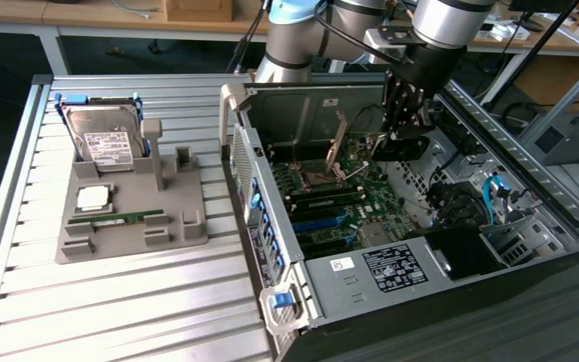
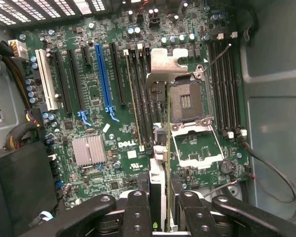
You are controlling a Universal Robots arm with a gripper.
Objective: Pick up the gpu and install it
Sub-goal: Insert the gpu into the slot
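Card: the gpu (image 1: 402, 148), a thin flat dark circuit card with a narrow silvery bracket, is hanging upright inside the open grey metal computer case (image 1: 300, 113). It is sitting above the green motherboard (image 2: 113, 128) and clear of it.
Gripper: the black two-fingered gripper (image 2: 160, 205) is pinching the card from both faces — fingers set narrow around it.
Step in hand: by my reading, the pick-up is done and the install is beginning; the card is sitting in no slot.
Position over board: in the wrist view its edge is lying near the silver processor socket (image 2: 187, 98), well apart from the long blue expansion slot (image 2: 102, 74).
What seating is calling for: probably lining the card's edge with a long slot and pressing straight down — a tilt could jam it.
Elsewhere: the grey moulded tray (image 1: 118, 245) is holding a silver hard drive (image 1: 103, 139) and a small green memory stick (image 1: 129, 217).
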